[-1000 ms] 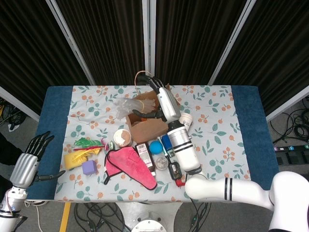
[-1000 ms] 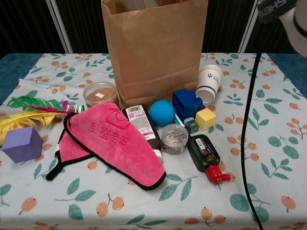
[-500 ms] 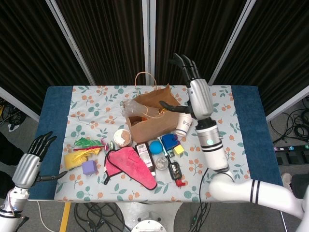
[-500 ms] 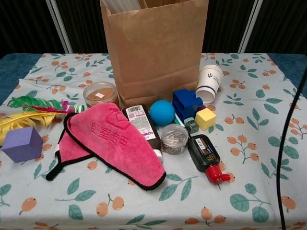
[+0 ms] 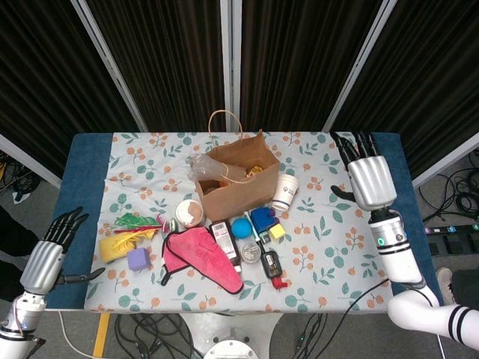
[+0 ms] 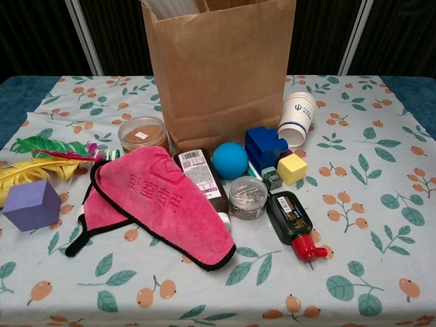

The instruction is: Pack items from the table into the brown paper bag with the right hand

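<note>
2 hands show in the head view, and neither carries anything. The right hand (image 5: 370, 179) hangs well to the right of the brown paper bag (image 5: 233, 183), over the edge of the floral tablecloth (image 5: 337, 247), fingers released and spread apart with nothing in them. That stance suits a hand between picks, free to come down on the next item. The left hand (image 5: 46, 253) waits far left of the bag, off the table's edge, fingers loose and apart; the task gives it no work, so it keeps clear.

The bag stands upright with its mouth open toward the head camera, so items can be dropped straight in. Clear plastic packaging (image 5: 212, 165) pokes out of the mouth, so some packing looks done.

Most items crowd just in front of the bag: a white paper cup (image 6: 298, 118) on its side to the front-right, a blue block (image 6: 264, 146), a blue ball (image 6: 229, 160), a yellow cube (image 6: 292, 168), a round tin of clips (image 6: 248, 196), a dark bottle with a red cap (image 6: 293, 225), a pink cloth (image 6: 163, 203) and a lidded jar (image 6: 142, 133). Further left of the bag lie a purple cube (image 6: 30, 204) and feathers (image 6: 48, 155). The cup is likely the easiest next reach, being nearest the right hand.
</note>
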